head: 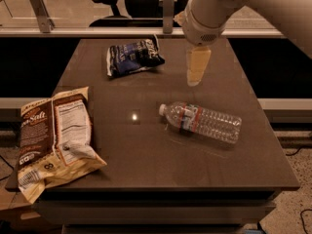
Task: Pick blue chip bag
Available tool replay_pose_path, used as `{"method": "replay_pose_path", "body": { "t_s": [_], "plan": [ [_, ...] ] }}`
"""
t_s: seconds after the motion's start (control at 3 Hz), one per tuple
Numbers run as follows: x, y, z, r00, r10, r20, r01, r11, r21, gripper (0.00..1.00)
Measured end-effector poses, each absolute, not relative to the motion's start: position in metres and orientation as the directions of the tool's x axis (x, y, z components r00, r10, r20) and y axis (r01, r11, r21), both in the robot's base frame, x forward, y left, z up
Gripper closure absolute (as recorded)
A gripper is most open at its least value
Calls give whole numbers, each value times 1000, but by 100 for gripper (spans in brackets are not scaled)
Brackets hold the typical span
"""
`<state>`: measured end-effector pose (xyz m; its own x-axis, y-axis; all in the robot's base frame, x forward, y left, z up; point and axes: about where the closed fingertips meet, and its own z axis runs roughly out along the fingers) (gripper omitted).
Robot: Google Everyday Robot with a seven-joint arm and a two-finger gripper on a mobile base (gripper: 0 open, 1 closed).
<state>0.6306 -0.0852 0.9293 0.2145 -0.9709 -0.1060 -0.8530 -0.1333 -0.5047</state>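
The blue chip bag is a small crinkled navy bag with white lettering, lying at the back of the dark table, left of centre. My gripper hangs from the white arm above the table's back right part. It is to the right of the bag, apart from it, with nothing in it. Its pale fingers point down toward the tabletop.
A large brown-and-cream chip bag lies at the table's left front edge, partly overhanging. A clear water bottle lies on its side right of centre. An office chair and a rail with metal posts stand behind the table.
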Motion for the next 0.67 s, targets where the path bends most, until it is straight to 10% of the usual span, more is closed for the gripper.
{"method": "replay_pose_path", "body": {
  "t_s": [0.67],
  "plan": [
    [664,-51,886,264,-950,-165,-845,-145,-514,0]
  ]
}}
